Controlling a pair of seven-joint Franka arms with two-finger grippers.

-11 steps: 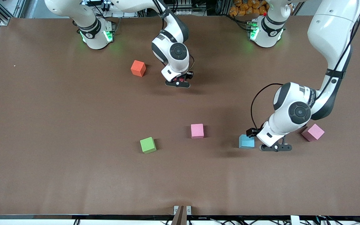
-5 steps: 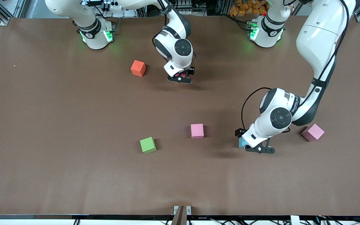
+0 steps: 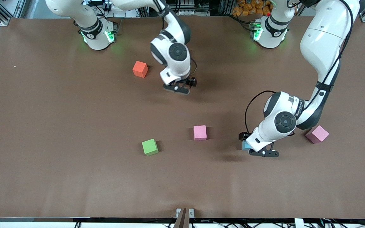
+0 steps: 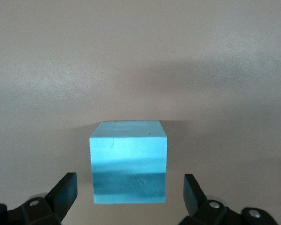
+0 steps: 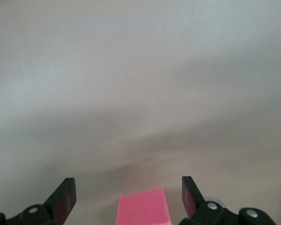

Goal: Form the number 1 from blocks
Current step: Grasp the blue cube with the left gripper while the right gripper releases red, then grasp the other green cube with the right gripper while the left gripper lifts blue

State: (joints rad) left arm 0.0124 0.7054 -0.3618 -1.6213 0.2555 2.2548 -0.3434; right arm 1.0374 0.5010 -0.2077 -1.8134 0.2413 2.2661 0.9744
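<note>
A light blue block (image 4: 129,154) rests on the table between the spread fingers of my left gripper (image 4: 129,187), with a gap on each side. In the front view that block (image 3: 245,145) is mostly covered by the left gripper (image 3: 262,153). My right gripper (image 3: 176,89) is raised over the table beside the orange cube, open. A pinkish-red block (image 5: 143,208) lies below its fingers without touching them. One green block (image 3: 150,147) sits nearer the front camera. The purple block and the second green one are out of view.
An orange cube (image 3: 140,69) lies close to the right gripper, toward the right arm's end. One pink cube (image 3: 200,132) sits between the green and blue blocks. Another pink cube (image 3: 317,134) lies by the left arm's elbow.
The left gripper slid from beside the blue block to straddle it. The right gripper shifted a little and now hides the red block in the front view.
</note>
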